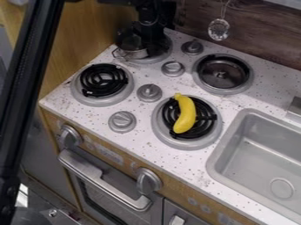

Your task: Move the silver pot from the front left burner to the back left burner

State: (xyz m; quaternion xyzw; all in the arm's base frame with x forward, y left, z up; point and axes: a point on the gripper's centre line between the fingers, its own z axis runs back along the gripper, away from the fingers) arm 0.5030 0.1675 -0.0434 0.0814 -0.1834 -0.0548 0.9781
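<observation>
The black gripper [150, 39] hangs down at the top of the view, over the back left burner. Right beside it, partly hidden behind it, is a small silver metal pot [133, 53] on that burner; whether the two touch I cannot tell. A yellow toy banana [185, 115] lies across the black grate of the front right burner [167, 139], its stem end pointing toward the back.
The front left burner [103, 81] has a bare black grate, and the back right one [222, 74] is a dark round recess. Several grey knobs stand between burners. A grey sink [258, 147] lies at right. A crystal pendant [218, 29] hangs near the back wall.
</observation>
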